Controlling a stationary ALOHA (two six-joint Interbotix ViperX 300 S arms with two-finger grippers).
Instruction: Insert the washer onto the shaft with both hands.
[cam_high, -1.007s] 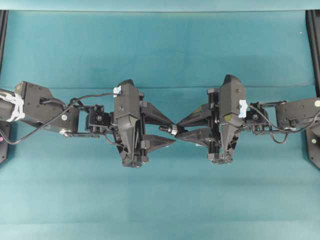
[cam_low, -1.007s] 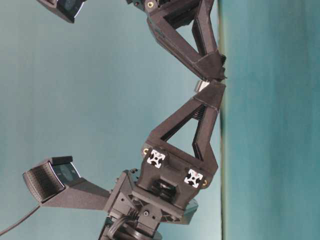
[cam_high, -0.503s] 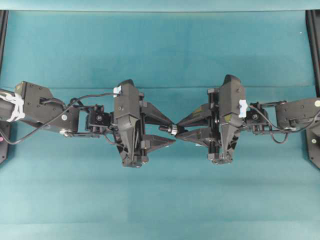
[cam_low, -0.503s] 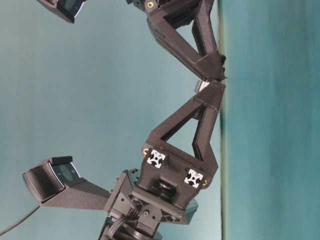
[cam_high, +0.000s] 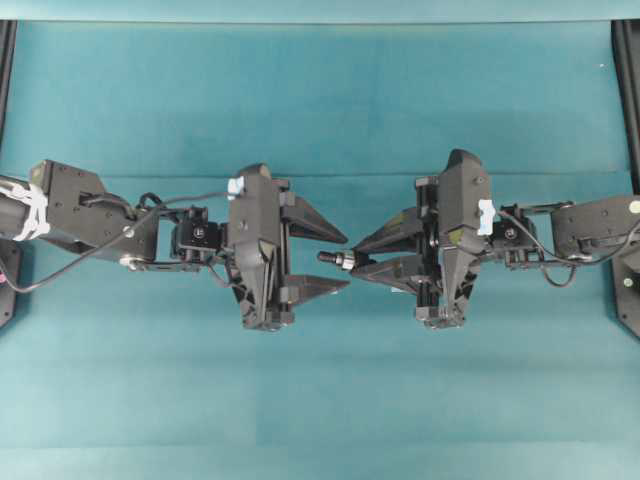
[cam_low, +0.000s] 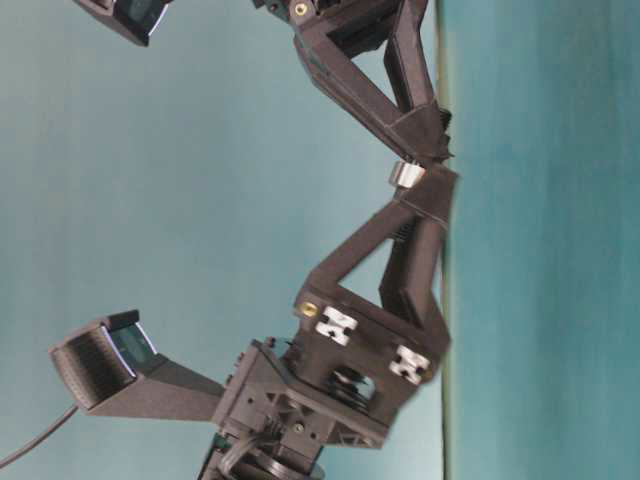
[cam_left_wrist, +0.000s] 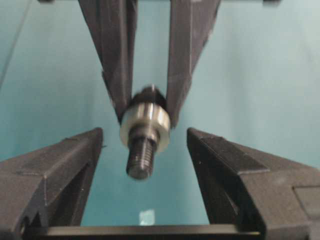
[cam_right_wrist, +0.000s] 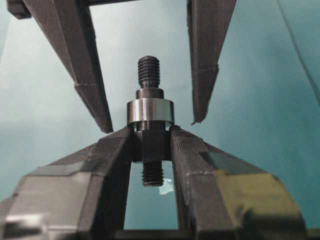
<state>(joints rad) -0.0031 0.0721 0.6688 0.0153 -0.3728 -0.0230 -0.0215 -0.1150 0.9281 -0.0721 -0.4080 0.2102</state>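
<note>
Start on your left: the left gripper (cam_high: 348, 262) has spread its jaws wider over the last second, and its fingers (cam_left_wrist: 55, 170) now stand clear on either side of the washer (cam_right_wrist: 150, 111), touching nothing. That release suggests the washer is already seated and your left hand's part is done. The silvery ring sits on the shaft (cam_right_wrist: 149, 125) just beyond the right fingertips, though in the blurred left wrist view you cannot confirm it is pushed fully home. Moving right, the right gripper (cam_high: 356, 262) is clamped on the shaft's dark body, mid-air over the teal table (cam_high: 320, 400). The shaft's long axis runs left-right, threaded free end pointing left toward the opened jaws.
</note>
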